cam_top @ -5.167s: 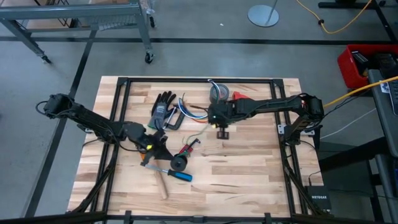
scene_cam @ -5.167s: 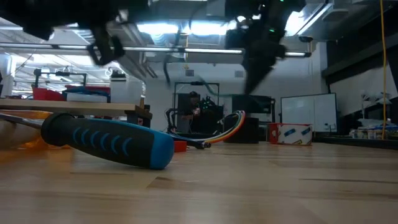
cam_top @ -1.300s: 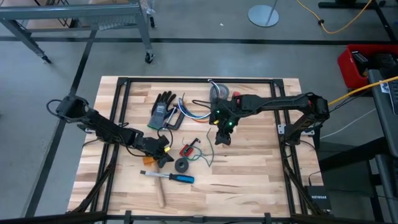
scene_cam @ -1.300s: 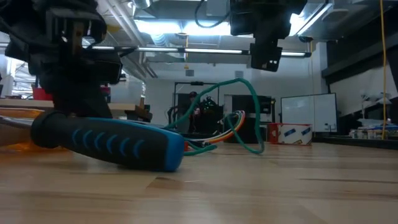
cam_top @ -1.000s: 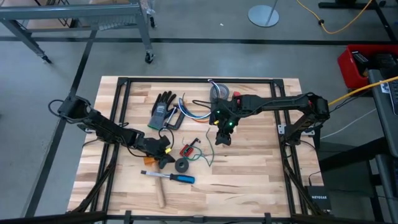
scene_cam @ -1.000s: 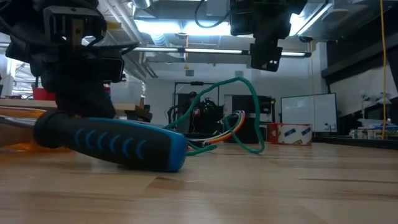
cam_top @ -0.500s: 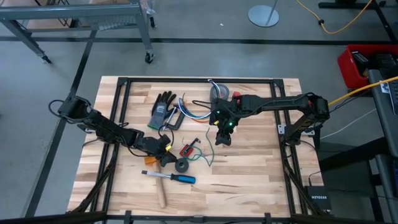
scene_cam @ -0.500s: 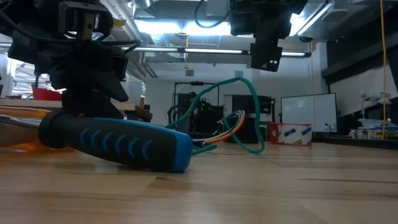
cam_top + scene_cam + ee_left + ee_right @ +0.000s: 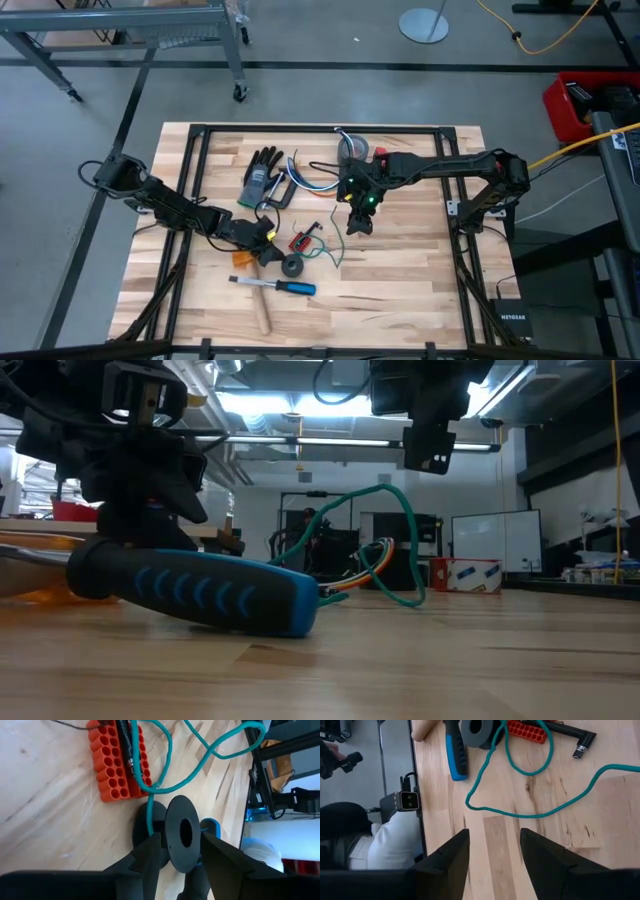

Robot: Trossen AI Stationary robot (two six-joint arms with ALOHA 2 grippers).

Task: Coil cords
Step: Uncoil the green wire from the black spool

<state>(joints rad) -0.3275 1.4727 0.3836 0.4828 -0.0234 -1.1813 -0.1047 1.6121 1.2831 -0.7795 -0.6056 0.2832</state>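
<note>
A green cord (image 9: pixel 326 250) lies in loose loops mid-table, one end running onto a black spool (image 9: pixel 292 266). It also shows in the left wrist view (image 9: pixel 170 765) and the right wrist view (image 9: pixel 520 795). My left gripper (image 9: pixel 270 252) is low beside the spool and open. My right gripper (image 9: pixel 358 222) hangs open and empty above the cord's far loop. A bundle of blue, orange and white strands (image 9: pixel 305 178) lies by the glove at the back, with a thin black cord (image 9: pixel 320 164) beside it. My left gripper has the rim of the spool's upper flange (image 9: pixel 182 832) between its two fingers (image 9: pixel 152 852), one on each side. It comes slanting down from the table's left. The spool's lower flange (image 9: pixel 147 822) is on the table. The green cord enters between the flanges, slack.
A blue-handled screwdriver (image 9: pixel 288 287) and a wooden handle (image 9: pixel 262 310) lie near the front. An orange bit holder (image 9: pixel 300 241) lies beside the spool. A black glove (image 9: pixel 262 172), a grey tape roll (image 9: pixel 352 150) and a red block (image 9: pixel 385 155) lie at the back.
My left gripper has come down to the spool and opened. The screwdriver's blue handle has slid a little toward the table's right edge.
</note>
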